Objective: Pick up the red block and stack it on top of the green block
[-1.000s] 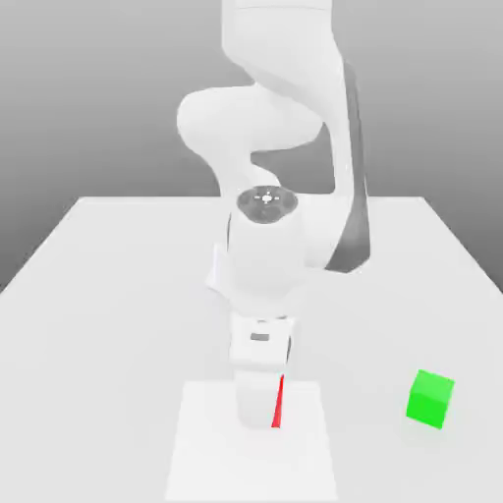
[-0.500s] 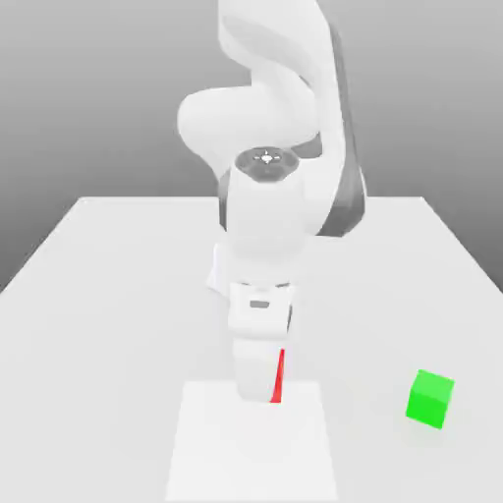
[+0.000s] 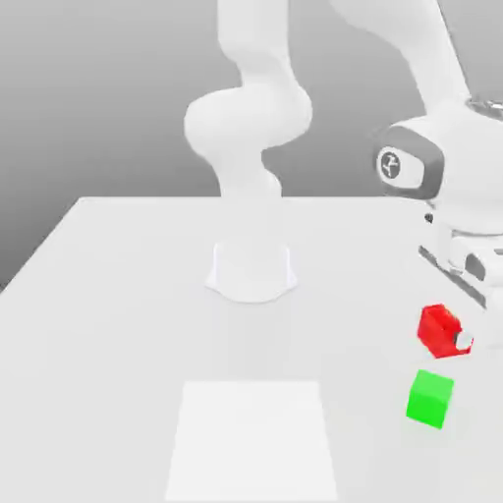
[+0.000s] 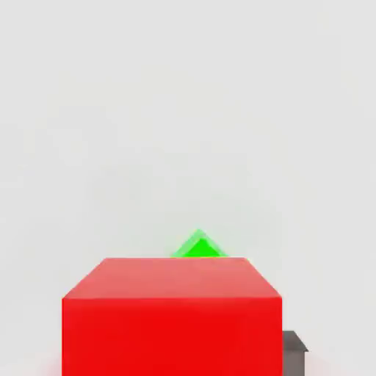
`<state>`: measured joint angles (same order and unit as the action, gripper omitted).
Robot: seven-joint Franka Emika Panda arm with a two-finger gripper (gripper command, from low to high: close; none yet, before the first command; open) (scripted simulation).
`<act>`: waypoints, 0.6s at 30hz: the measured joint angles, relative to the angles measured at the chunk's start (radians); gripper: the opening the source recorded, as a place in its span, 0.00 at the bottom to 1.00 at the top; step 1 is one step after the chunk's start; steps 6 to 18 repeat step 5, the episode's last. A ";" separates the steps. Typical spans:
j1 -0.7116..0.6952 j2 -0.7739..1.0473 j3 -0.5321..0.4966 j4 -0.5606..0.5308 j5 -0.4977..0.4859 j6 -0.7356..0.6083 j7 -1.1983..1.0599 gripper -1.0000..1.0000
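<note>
Swung away from the white mat (image 3: 251,437), the gripper (image 3: 455,334) now grasps the red block (image 3: 438,328) (tilted, off the table (image 3: 118,295)), at twelve o'clock just above the green block (image 3: 430,398).

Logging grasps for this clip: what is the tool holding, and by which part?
The red block, clamped by opposite side faces between the tool's fingers, in the air above the green block.

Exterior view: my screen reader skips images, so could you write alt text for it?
A white robot arm holds the red block in its gripper, tilted, in the air just above the green block, which sits on a white table at the view's right.
</note>
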<state>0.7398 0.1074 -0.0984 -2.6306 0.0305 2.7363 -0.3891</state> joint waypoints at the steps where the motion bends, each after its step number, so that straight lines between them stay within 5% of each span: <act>1: -0.004 0.034 0.003 0.002 0.010 0.031 -0.006 0.00; 2: -0.008 0.068 0.008 0.004 0.019 0.063 -0.013 1.00; 18: -0.008 0.068 0.008 0.004 0.019 0.063 -0.013 1.00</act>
